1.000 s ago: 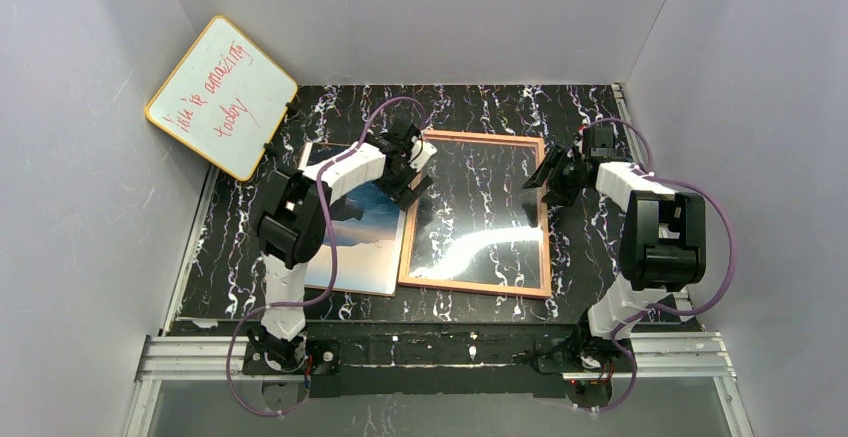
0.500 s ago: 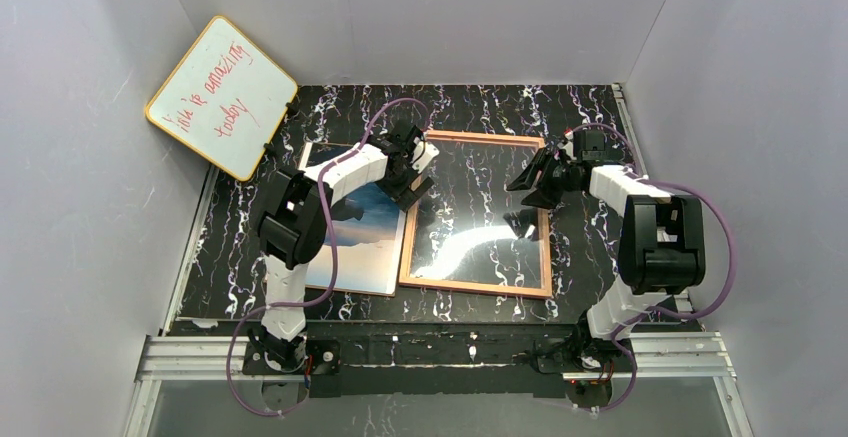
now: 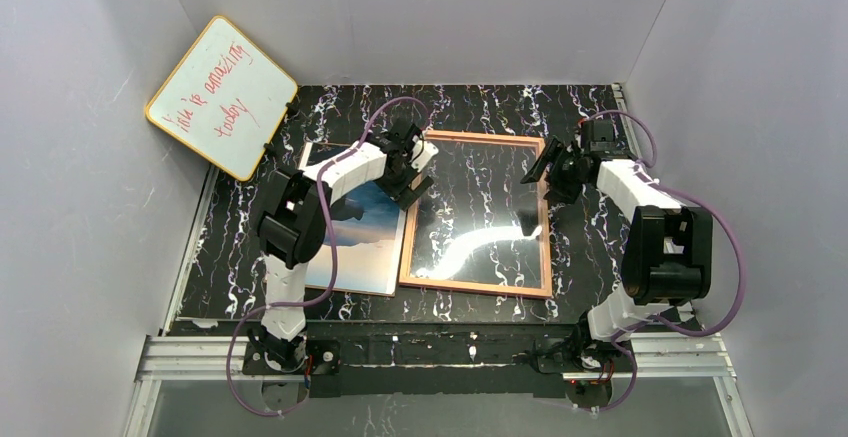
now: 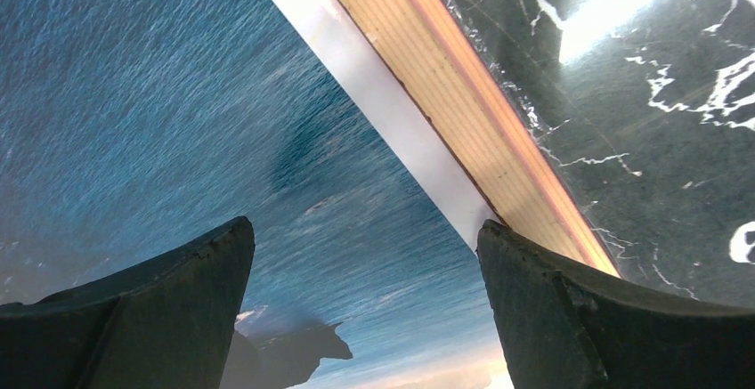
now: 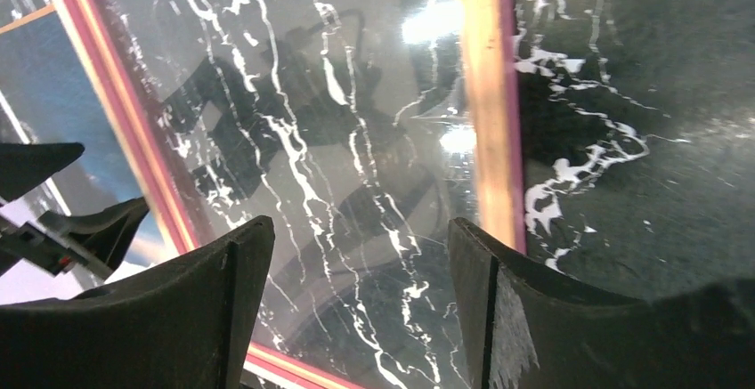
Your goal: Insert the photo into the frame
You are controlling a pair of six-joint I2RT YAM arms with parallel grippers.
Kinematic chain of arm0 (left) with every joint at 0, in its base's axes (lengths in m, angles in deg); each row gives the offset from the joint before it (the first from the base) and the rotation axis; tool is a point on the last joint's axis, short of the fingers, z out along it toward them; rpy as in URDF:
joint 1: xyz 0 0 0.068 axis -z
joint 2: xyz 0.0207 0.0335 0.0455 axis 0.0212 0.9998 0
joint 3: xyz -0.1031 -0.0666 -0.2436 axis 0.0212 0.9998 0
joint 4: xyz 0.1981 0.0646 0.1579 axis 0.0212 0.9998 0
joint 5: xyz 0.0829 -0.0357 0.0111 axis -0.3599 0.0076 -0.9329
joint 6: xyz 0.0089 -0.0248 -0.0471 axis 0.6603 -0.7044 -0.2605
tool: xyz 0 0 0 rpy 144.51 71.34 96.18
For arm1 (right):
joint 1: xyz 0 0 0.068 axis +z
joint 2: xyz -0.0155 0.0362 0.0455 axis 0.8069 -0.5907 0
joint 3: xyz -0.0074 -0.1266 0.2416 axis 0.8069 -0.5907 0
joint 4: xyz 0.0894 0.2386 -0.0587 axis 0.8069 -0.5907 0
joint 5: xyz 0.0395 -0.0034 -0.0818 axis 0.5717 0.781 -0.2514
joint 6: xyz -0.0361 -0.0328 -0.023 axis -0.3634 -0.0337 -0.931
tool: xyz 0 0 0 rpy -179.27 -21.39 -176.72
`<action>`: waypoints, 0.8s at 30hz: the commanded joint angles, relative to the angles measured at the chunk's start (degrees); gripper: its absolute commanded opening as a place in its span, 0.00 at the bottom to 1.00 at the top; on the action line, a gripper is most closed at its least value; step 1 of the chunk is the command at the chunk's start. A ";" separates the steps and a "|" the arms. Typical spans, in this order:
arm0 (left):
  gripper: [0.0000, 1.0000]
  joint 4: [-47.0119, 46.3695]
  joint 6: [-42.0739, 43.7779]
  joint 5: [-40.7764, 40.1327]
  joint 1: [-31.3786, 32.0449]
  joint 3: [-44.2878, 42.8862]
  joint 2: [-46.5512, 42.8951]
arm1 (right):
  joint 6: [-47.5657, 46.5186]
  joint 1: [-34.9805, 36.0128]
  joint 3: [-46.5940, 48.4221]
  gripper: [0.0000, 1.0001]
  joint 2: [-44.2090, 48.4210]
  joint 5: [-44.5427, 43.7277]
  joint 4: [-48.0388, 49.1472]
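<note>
The frame (image 3: 474, 288) is lying flat on the black marbled table (image 3: 480, 107), its clear pane letting the veined pattern show through and throwing back a streak of glare. The photo (image 3: 365, 247) is lying picture-side up just left of the frame, with its white border running along the frame's left rail. Whether the two edges are only touching or slightly overlapping, the left wrist view is not settling.

The left gripper (image 3: 418, 172) is hovering over that seam near the frame's far left corner. It is spread wide and holding nothing, with one finger over the sea and the other over the wooden rail. This is probably a line-up for taking the print by its near-frame edge. The right gripper (image 3: 545, 169) is hanging above the frame's right rail toward its far end, also parted and empty, likely placed to steady the frame once the print is sliding in.

What is standing in the way is the flatness of it all (a sheet flush on the table is offering no lip). The frame's left rail is crowding the very edge a finger would need. A whiteboard (image 3: 222, 97) with red writing is leaning against the wall well beyond the frame's far left corner, out of the working path.
</note>
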 commanded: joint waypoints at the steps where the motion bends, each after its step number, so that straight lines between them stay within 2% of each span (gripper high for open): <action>1: 0.95 3.26 -1.11 3.55 -0.90 -2.29 -0.32 | -1.34 -0.60 0.29 0.79 2.09 -4.37 -1.16; 24: 0.94 3.09 -1.94 4.75 -1.19 -2.01 4.13 | 1.83 0.24 -6.56 0.72 -5.07 4.48 6.76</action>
